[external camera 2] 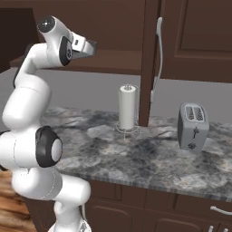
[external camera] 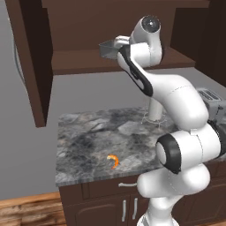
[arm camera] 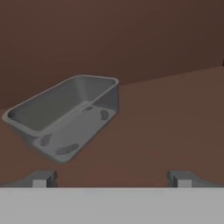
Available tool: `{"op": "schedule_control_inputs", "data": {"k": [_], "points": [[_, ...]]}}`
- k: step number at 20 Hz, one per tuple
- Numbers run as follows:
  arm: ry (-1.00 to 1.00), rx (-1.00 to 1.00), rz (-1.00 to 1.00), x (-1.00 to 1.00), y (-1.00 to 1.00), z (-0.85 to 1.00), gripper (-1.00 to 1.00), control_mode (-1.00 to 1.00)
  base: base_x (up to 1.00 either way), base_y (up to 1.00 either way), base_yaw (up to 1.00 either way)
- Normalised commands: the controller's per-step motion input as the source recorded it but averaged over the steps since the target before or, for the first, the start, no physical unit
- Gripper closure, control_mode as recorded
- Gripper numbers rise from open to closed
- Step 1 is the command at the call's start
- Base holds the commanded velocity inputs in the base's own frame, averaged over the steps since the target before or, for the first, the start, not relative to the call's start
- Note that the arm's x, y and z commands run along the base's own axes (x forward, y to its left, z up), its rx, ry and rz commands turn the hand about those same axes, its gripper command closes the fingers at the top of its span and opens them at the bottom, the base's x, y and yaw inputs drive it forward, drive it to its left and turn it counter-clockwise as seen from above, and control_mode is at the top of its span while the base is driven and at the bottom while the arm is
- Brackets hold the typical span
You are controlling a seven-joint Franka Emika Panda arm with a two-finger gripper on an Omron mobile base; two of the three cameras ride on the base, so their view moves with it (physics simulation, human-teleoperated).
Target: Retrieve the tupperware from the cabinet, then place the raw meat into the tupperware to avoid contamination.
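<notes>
The cabinet (external camera: 79,59) stands open, its door (external camera: 31,66) swung out to the left. On its shelf sits the tupperware (external camera: 107,48), a small grey tub. In the hand view the tupperware (arm camera: 65,116) lies ahead and left of my gripper (arm camera: 112,179), apart from the fingertips (arm camera: 43,178). My gripper is open with nothing between its fingers, raised to shelf height just in front of the tub. The raw meat (external camera: 114,161), a tiny orange shrimp, lies on the counter near its front edge, far below the gripper.
The grey marbled counter (external camera: 84,137) runs under the cabinet. A paper towel holder (external camera 2: 127,108) stands at the back and a silver toaster (external camera 2: 193,126) to the right. A closed cabinet door (external camera 2: 195,36) with a long handle (external camera 2: 158,54) hangs on the right.
</notes>
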Motion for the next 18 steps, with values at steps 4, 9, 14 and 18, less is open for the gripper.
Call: {"op": "schedule_control_inputs", "data": {"k": [4, 9, 14, 18], "points": [[0.00, 0.00, -0.01, 0.29, 0.05, 0.10, -1.00, -1.00, 0.00, 0.00, 0.00], [0.00, 0.00, -0.03, 0.30, 0.12, 0.19, -1.00, -1.00, 0.00, 0.00, 0.00], [0.00, 0.00, -0.02, 0.31, 0.17, -0.04, -1.00, -1.00, 0.00, 0.00, 0.00], [0.00, 0.00, -0.02, 0.25, 0.06, -0.28, -1.00, -1.00, 0.00, 0.00, 0.00]]}}
